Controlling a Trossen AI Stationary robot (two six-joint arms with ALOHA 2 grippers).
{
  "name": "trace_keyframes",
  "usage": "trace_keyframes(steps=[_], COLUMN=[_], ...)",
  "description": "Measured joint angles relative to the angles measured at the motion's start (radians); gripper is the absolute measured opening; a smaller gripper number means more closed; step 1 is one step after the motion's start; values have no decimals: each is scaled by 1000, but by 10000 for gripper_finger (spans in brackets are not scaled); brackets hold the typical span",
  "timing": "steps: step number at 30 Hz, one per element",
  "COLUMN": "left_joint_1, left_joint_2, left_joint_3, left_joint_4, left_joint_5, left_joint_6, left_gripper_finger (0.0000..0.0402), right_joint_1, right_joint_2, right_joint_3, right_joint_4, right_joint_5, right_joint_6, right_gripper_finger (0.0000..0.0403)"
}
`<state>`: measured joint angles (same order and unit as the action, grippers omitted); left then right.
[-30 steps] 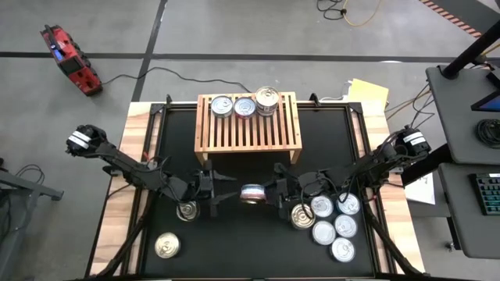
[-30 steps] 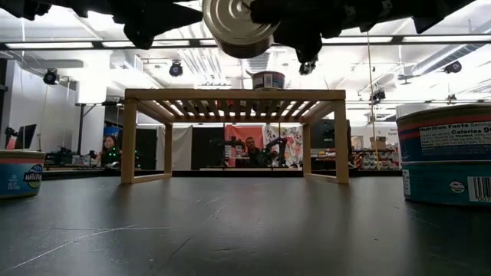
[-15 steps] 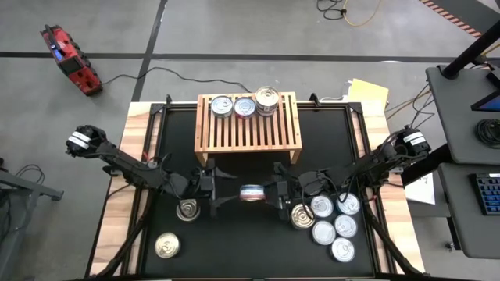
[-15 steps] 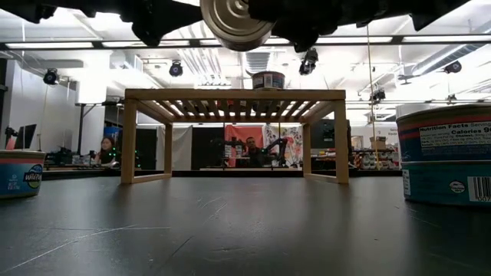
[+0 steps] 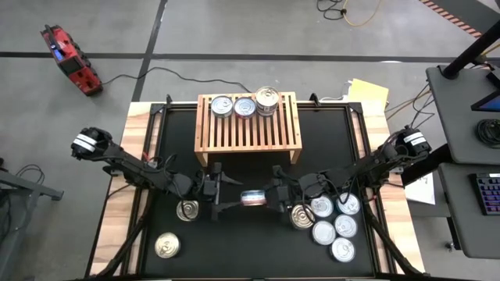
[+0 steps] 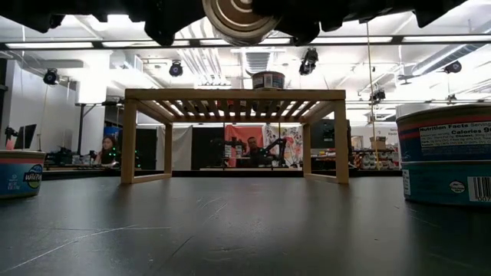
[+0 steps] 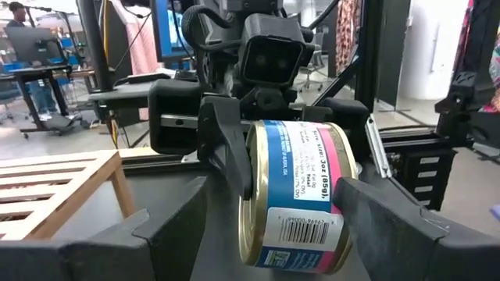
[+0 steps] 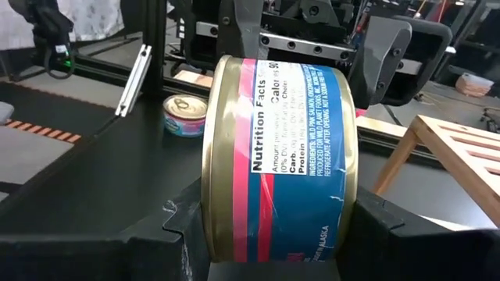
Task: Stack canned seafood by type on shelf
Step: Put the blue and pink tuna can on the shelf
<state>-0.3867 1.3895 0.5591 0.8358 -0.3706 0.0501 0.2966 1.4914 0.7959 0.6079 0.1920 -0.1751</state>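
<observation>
A: The blue-and-pink can (image 5: pixel 253 198) is up in the air, mid-table, just in front of the shelf (image 5: pixel 248 133), lying on its side.

B: Who's got it?

A: The right gripper (image 5: pixel 269 197), fingers clamped on the can's flat ends. The left gripper (image 5: pixel 226 200) sits right at the other side, fingers spread wide, nothing in them.

B: And the shelf?

A: Four tins (image 5: pixel 244 104) along its back edge, the right-hand two stacked. Several more (image 5: pixel 330 222) clustered on the mat at right, two loose tins (image 5: pixel 186 209) at left.
</observation>
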Motion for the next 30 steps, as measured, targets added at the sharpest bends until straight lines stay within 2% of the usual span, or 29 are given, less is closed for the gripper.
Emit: trace_keyframes(steps=[18, 26, 30], left_joint_1=[3, 3, 2], left_joint_2=[-117, -67, -54], left_joint_3=[0, 1, 3], left_joint_4=[-166, -178, -157], left_joint_5=[-24, 37, 22], left_joint_6=[-8, -33, -34], left_gripper_finger=[272, 272, 272], right_joint_1=[-4, -5, -9], right_joint_2=[-1, -1, -1], right_joint_3=[3, 3, 6], right_joint_4=[-45, 1, 3], right_joint_5=[28, 25, 18], right_joint_6=[-9, -46, -52], right_gripper_finger=[185, 185, 185])
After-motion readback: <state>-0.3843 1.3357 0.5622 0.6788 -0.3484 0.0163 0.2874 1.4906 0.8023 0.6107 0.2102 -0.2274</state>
